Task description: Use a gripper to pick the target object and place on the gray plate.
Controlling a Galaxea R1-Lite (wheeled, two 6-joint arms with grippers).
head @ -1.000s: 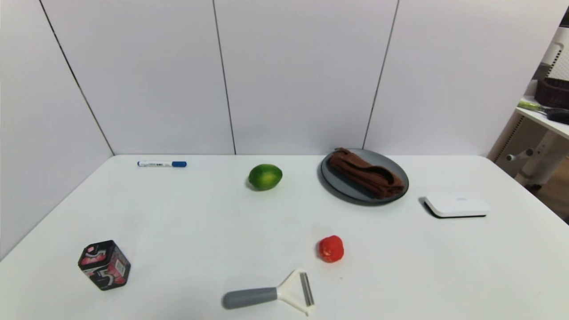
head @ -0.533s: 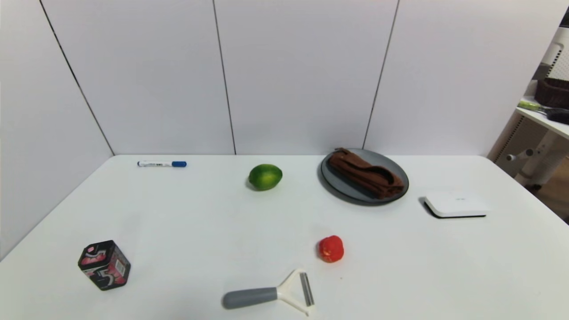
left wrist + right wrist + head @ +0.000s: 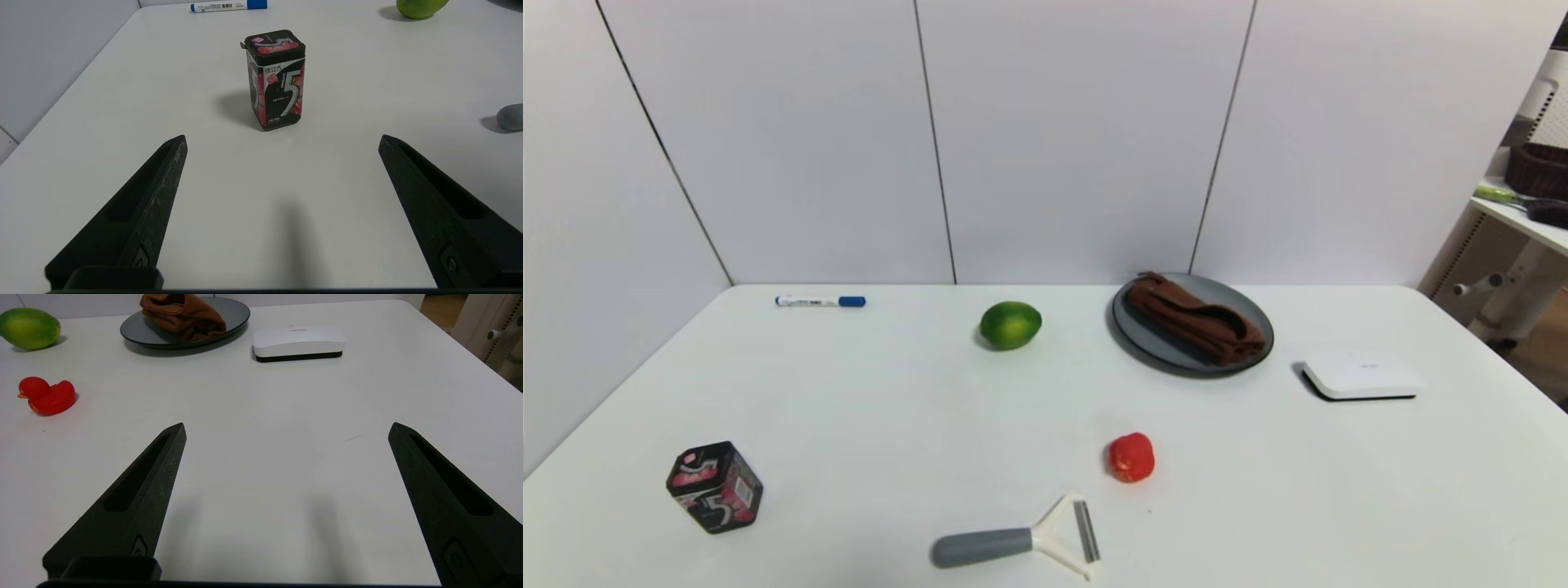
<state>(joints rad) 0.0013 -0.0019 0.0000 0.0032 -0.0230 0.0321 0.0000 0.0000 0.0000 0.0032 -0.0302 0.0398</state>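
Observation:
The folded dark brown cloth (image 3: 1194,318) lies rumpled on the gray plate (image 3: 1152,343) at the back right of the table; both also show in the right wrist view, the cloth (image 3: 184,314) on the plate (image 3: 139,332). Neither arm shows in the head view. My right gripper (image 3: 286,430) is open and empty, low over bare table near the front, far from the plate. My left gripper (image 3: 282,141) is open and empty near the front left, facing a black and pink gum box (image 3: 276,79).
On the table: a green lime (image 3: 1009,324), a small red duck toy (image 3: 1131,456), a flat white box (image 3: 1361,376) right of the plate, a gray-handled peeler (image 3: 1013,543), the gum box (image 3: 714,487) and a blue-capped marker (image 3: 819,301). White walls stand behind and left.

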